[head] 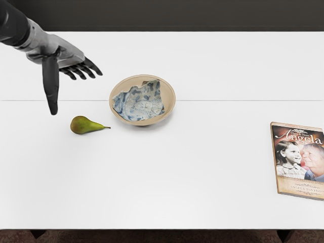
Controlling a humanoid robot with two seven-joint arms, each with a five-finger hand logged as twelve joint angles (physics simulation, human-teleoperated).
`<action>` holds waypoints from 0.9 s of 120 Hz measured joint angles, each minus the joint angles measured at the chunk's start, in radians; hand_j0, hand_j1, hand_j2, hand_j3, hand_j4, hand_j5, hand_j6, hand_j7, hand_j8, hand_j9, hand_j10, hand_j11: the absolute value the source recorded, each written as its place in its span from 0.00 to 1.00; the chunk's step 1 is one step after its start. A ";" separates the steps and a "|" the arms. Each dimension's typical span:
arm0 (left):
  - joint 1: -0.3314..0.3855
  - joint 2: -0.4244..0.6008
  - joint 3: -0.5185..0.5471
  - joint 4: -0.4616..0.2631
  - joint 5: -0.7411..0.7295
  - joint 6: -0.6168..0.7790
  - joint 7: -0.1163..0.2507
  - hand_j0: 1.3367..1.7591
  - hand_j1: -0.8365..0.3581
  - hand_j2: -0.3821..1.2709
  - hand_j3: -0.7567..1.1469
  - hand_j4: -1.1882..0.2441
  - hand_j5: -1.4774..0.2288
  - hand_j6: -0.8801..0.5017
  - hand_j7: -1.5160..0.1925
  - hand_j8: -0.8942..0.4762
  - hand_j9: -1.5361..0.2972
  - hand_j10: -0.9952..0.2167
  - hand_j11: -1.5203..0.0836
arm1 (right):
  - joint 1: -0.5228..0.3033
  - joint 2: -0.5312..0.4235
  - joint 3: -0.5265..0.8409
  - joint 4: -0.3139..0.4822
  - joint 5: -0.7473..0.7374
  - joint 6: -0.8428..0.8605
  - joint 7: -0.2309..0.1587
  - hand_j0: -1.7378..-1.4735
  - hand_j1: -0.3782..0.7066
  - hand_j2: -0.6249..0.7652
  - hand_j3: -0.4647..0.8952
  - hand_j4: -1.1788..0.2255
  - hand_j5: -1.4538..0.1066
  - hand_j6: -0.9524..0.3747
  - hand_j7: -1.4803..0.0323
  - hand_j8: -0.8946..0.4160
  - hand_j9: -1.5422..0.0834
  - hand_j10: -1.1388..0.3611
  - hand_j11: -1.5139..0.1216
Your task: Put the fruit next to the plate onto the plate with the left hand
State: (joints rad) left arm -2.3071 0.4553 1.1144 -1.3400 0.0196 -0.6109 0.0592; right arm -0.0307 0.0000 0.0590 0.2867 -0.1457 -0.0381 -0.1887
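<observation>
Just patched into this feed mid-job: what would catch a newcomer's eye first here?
The left hand hovers open at the upper left, holding nothing. Below it in the picture, a green pear lies just left of the blue-patterned plate near the centre. A book with a portrait cover lies at the right edge.

Olive green shading to amber-brown on the pear (86,125). Beige around the rim of the plate (168,104), mottled blue and white inside. Silver-grey and black on the left hand (61,56). White for the tabletop (202,172). Brown with pale script on the book (299,160).
</observation>
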 joint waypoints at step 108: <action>0.113 -0.455 0.248 -0.056 -0.405 0.567 0.059 0.76 0.95 0.24 0.40 0.80 0.84 0.61 0.86 0.62 0.81 0.79 0.92 | 0.003 0.000 -0.001 -0.001 0.001 -0.005 0.000 0.30 0.03 0.45 0.34 0.84 0.93 0.72 0.98 0.68 0.95 0.76 0.93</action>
State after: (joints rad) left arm -2.1944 0.0000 1.3625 -1.3958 -0.3859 -0.0441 0.1184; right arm -0.0276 0.0000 0.0583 0.2854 -0.1443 -0.0429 -0.1887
